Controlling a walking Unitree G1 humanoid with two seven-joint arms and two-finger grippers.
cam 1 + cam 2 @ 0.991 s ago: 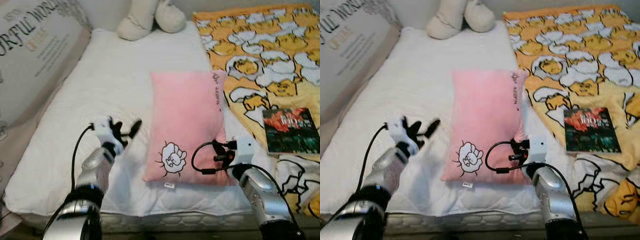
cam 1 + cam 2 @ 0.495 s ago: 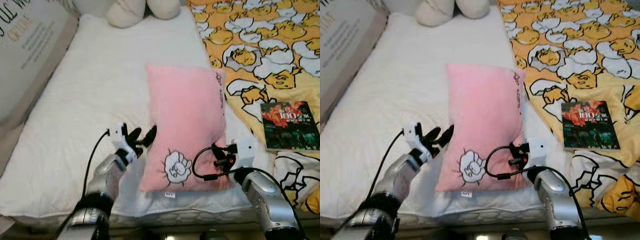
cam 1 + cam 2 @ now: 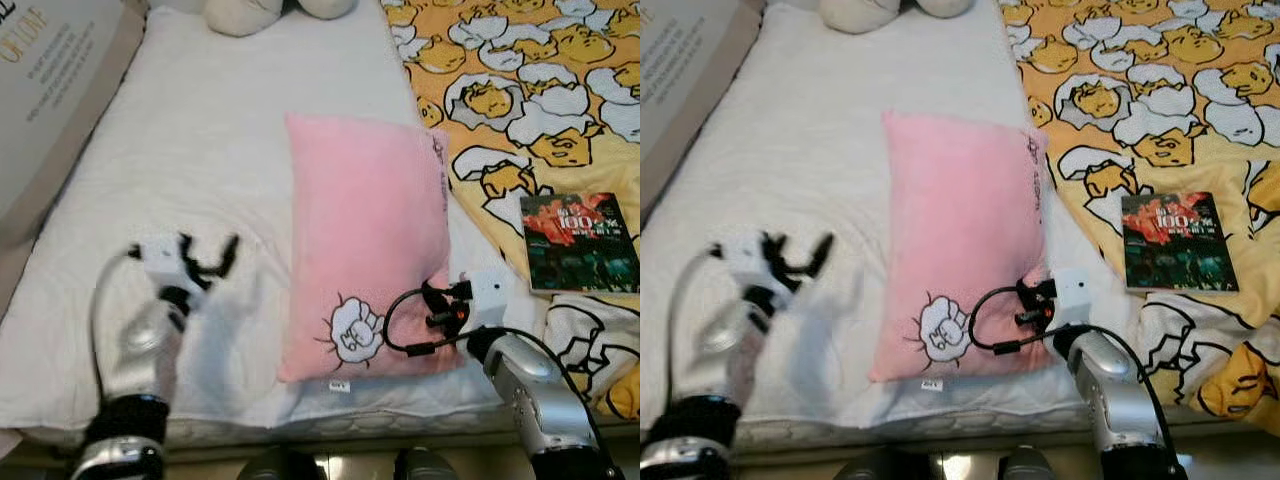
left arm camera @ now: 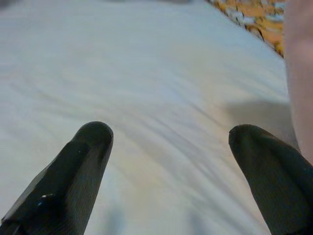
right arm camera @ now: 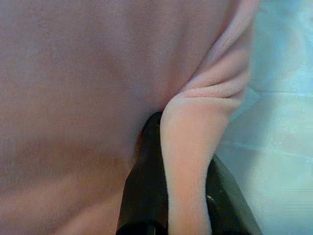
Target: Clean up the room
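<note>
On the white bed (image 3: 200,120), a pink pillow (image 3: 365,230) lies lengthwise at centre, its near right corner pinched between the closed fingers of the right gripper (image 5: 188,161). At 9 o'clock from the pillow, well apart from it, the left gripper (image 3: 205,262) hovers blurred over the sheet with its fingers (image 4: 83,147) spread and empty. A book (image 3: 580,243) rests at 3 o'clock on the yellow cartoon blanket (image 3: 520,90); a plush toy (image 3: 245,12) sits at 12.

The risk, judging from this: the hold is only a fold of fleece at one corner, so a lift could let it slip or leave the pillow dangling and dragging the sheet.

Legible writing is scant: "100" on the book cover, "OF LOVE" on the large cushion at 10 o'clock; the pillow's edge print is too blurred to read.
</note>
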